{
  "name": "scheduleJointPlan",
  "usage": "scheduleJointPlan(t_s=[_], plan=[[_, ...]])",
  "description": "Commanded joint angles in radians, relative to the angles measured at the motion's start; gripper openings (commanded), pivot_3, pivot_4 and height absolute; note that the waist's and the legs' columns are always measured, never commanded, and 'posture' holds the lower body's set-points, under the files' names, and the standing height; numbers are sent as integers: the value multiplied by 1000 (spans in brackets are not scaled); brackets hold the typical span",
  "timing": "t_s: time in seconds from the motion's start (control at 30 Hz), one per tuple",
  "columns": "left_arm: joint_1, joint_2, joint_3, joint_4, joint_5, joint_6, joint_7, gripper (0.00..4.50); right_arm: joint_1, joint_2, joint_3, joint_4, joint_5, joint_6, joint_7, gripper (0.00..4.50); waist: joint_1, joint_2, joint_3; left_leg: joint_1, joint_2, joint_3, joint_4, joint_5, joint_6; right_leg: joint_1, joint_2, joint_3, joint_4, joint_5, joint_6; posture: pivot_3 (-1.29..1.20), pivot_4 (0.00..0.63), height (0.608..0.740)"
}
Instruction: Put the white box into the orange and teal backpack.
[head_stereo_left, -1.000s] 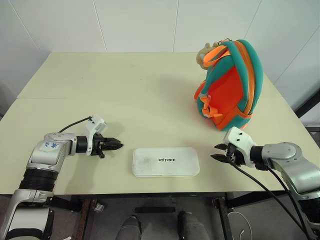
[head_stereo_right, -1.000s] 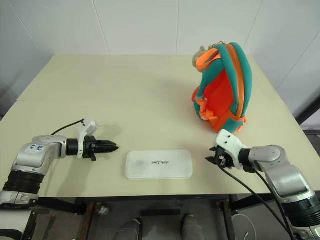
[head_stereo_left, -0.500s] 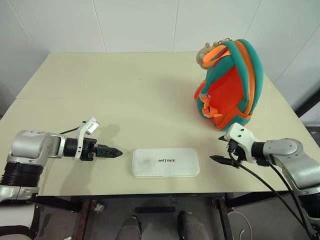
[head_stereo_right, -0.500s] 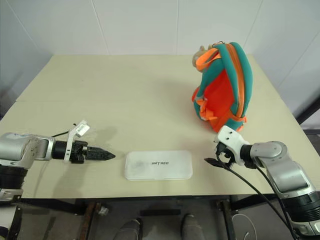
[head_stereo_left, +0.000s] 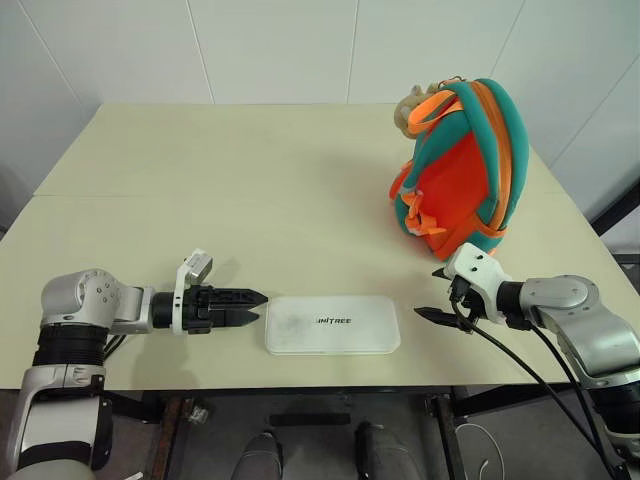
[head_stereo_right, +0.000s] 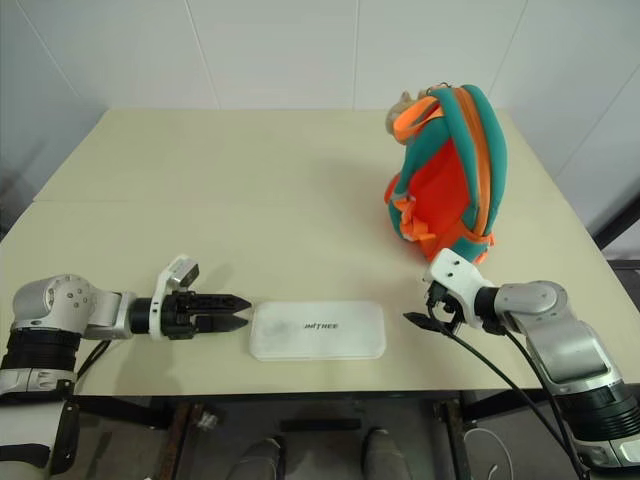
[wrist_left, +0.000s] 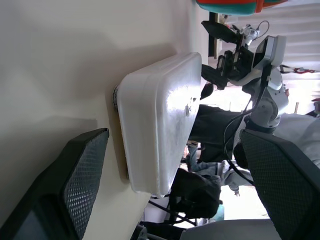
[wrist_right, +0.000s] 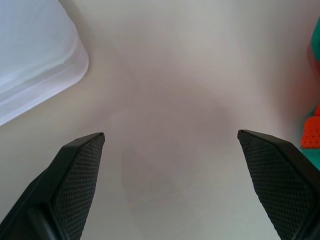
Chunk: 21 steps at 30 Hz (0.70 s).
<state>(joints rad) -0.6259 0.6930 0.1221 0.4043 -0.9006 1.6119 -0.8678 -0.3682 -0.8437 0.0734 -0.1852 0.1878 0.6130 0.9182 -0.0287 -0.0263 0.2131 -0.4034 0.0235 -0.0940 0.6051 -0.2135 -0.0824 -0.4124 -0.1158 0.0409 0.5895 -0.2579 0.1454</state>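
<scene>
We're flanking the white box (head_stereo_left: 332, 323), lying flat btwn both wide-apart jaws, left gripper (head_stereo_left: 250, 306) just beside its short end, right gripper (head_stereo_left: 428, 297) near; looks stiff, slick, light, so we're judging short ends best, w/ the backpack (head_stereo_left: 458, 165) beyond.

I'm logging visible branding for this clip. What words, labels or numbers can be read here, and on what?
"UNITREE": dark lettering on the top of the white box.
A small white tag on the left gripper's wrist: too small to read.
The orange and teal backpack: no text visible.
</scene>
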Motion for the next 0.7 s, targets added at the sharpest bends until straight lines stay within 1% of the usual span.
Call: scheduleJointPlan(t_s=[0.03,0.17,0.33,0.57,0.7], plan=[[25,-42,44,10,-49,2,61,4479,-19,11,-1,-2,-1,-1,-9,4500,1,0,0,0,0,0,0,0,0,0,0,0,0,0,0,0,150,740],[36,-98,71,22,-44,2,117,4479,-24,21,1,-2,-4,3,-14,4500,3,0,0,1,0,0,1,0,0,1,0,0,0,0,0,0,150,740],[36,-113,52,16,-49,2,150,4479,-33,25,5,5,-5,3,-17,4500,4,0,0,1,0,0,5,0,0,3,0,0,0,1,0,0,150,740],[43,-89,-21,-22,20,2,187,4479,-44,37,20,5,-6,9,-23,4500,4,3,-3,1,0,0,5,0,0,4,0,0,0,1,0,0,150,740],[24,-48,-13,3,29,2,166,4479,-51,34,23,17,-6,4,-21,4500,1,3,-3,2,0,0,5,0,0,4,0,0,0,1,0,0,150,740]])
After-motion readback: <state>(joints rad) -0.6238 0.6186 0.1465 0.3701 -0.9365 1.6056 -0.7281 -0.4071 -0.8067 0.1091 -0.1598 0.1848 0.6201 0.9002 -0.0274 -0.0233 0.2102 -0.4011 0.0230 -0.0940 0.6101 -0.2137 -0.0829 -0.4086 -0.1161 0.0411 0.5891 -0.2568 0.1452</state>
